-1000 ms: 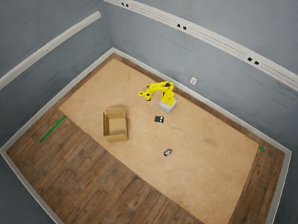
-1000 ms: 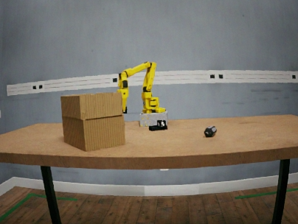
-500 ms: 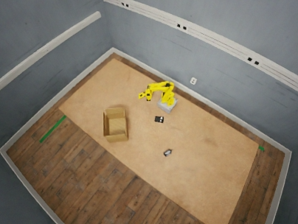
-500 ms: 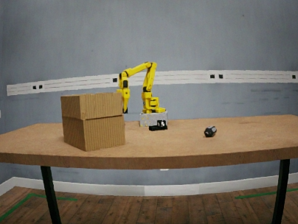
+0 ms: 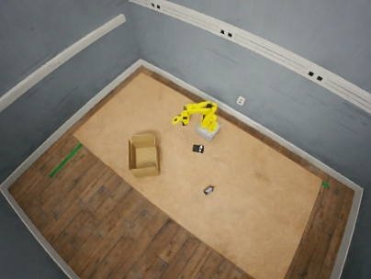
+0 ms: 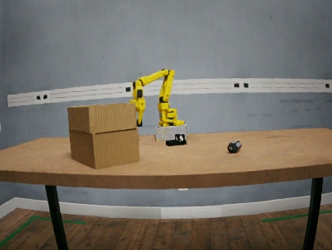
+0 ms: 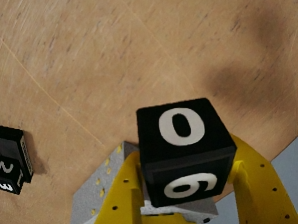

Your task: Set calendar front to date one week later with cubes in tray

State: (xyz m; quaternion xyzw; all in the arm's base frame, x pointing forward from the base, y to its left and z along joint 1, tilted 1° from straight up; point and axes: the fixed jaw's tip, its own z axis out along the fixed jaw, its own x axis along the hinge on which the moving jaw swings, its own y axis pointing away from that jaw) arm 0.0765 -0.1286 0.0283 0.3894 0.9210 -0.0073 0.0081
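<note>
My gripper (image 7: 185, 163) (image 5: 176, 120) (image 6: 140, 120) is shut on a black digit cube (image 7: 184, 149). The cube shows a white 0 on one face and a 6 or 9 on the face below it. I hold it above the table, left of the arm's base. The calendar tray with the other cube (image 5: 199, 149) (image 6: 176, 140) (image 7: 13, 159) stands on the table in front of the base; a white 2 shows on it in the wrist view. In the top and exterior views the held cube is too small to make out.
An open cardboard box (image 5: 143, 154) (image 6: 103, 133) stands left of the arm. A small dark object (image 5: 208, 189) (image 6: 234, 146) lies on the table further out. The arm's grey base (image 5: 207, 130) (image 6: 164, 132) is behind the tray.
</note>
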